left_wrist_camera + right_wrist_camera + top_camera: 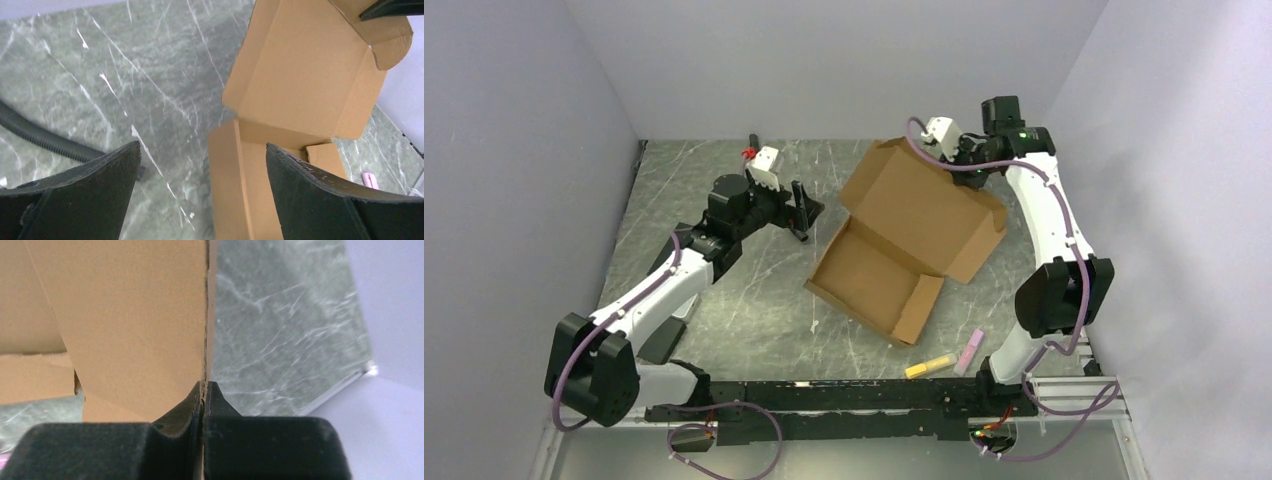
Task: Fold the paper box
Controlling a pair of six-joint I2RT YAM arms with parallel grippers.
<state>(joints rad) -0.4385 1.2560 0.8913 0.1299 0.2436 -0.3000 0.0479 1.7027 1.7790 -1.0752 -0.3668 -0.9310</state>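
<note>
Right jaws clamp shut on the box's (879, 280) raised lid (924, 205) near the table's (744, 310) far edge; left jaws gape empty, box just to their right.

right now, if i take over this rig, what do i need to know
Right gripper: shut on the paper box, pinching the edge of its raised lid panel.
Left gripper: open, off the box's left side, touching nothing.
Box: on the table, near tray walls up, lid open.
Left to do: probably bring the lid over the tray and tuck its flaps.
</note>
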